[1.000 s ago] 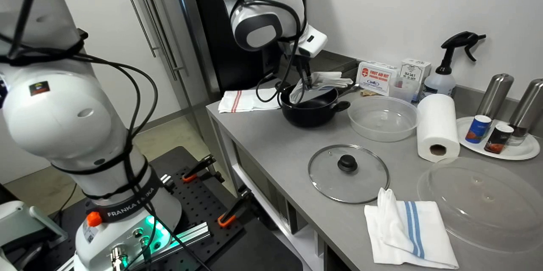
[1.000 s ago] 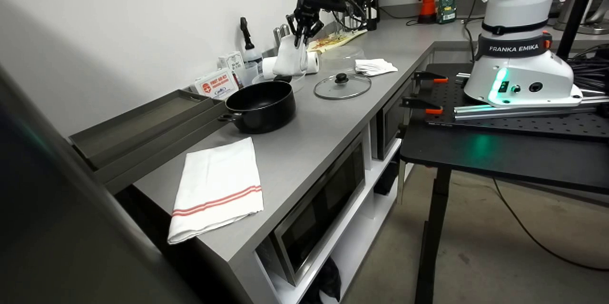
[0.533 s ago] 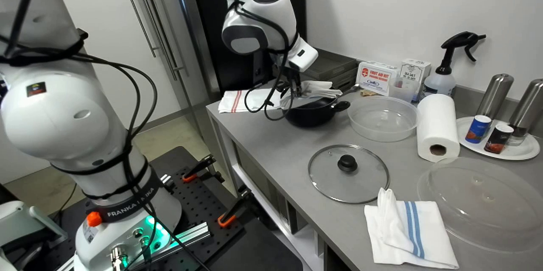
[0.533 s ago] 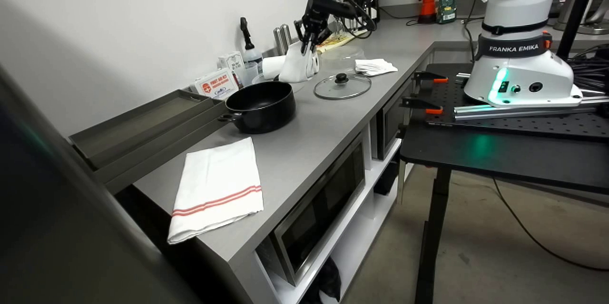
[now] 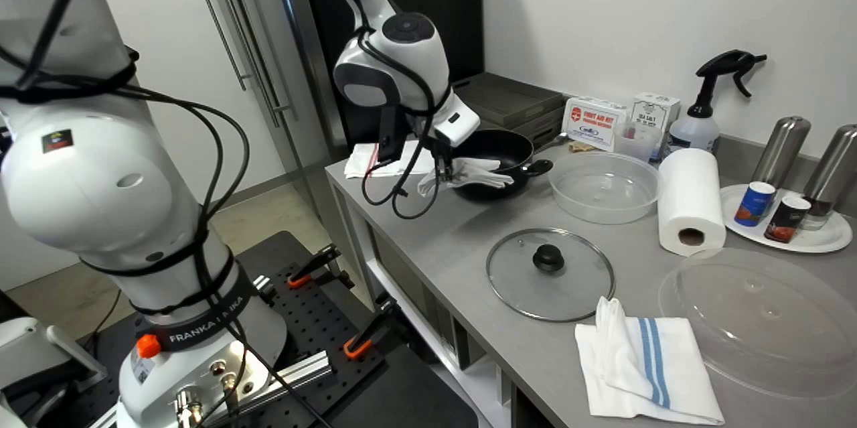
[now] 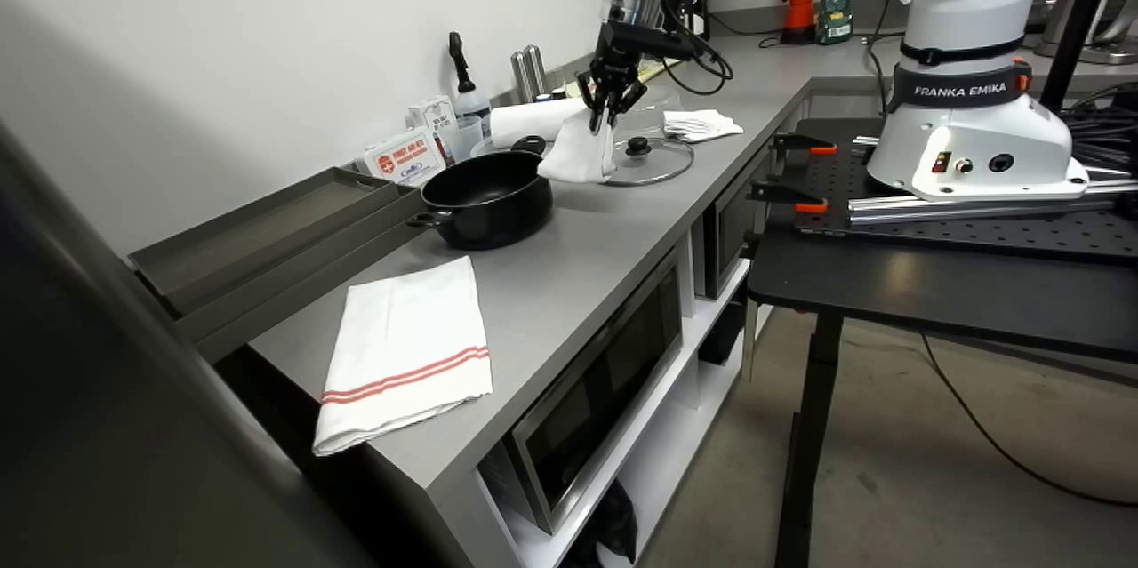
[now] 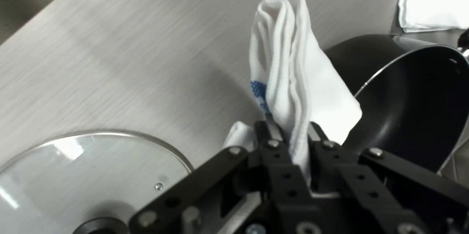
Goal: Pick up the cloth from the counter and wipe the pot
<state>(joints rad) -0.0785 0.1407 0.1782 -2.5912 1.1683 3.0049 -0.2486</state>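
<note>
though white elsewhere, cloth point(image 7: 302, 76) blue-patched in wrist view, tight in closed gripper point(image 7: 293, 133)

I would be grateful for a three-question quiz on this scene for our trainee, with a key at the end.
1. What is the claw gripping?
2. True or false: the pot stands uncovered, and the glass lid lies on the counter.
3. The towel at the counter's end corner has stripes that are: A) green, B) red, C) black.

Key: 1. A folded white cloth. 2. True. 3. B.
</note>
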